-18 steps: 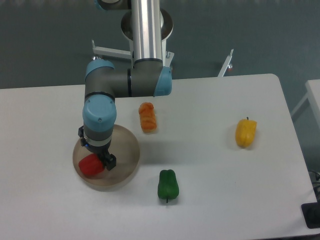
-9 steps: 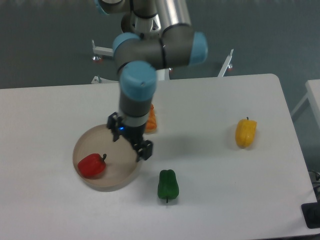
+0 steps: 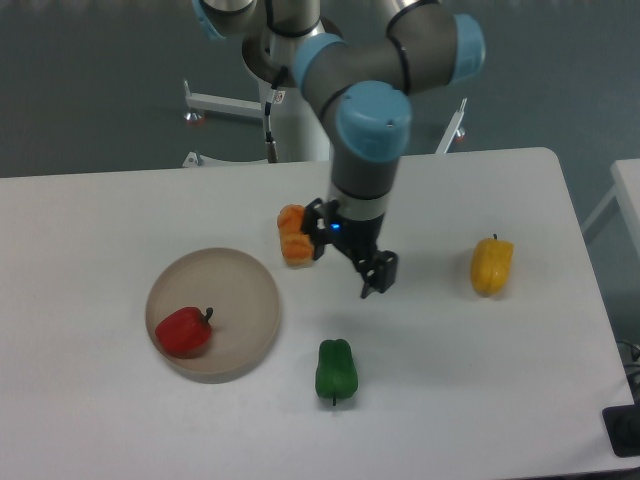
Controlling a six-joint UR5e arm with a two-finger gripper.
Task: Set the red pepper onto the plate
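The red pepper [image 3: 184,331] lies on the left part of the round beige plate [image 3: 250,300], its dark stem pointing right. My gripper [image 3: 348,258] is well to the right of the plate, above the table between the orange-brown bread roll and the yellow pepper. Its jaws stand apart and hold nothing.
An orange-brown bread roll lies just left of the gripper, partly hidden by it. A green pepper [image 3: 336,370] lies in front of the gripper, right of the plate. A yellow pepper [image 3: 492,265] lies at the right. The table's right edge is near the yellow pepper.
The gripper let go of the red pepper on the plate, rose and swung right across the table, away from the plate. The red pepper stays on the plate.
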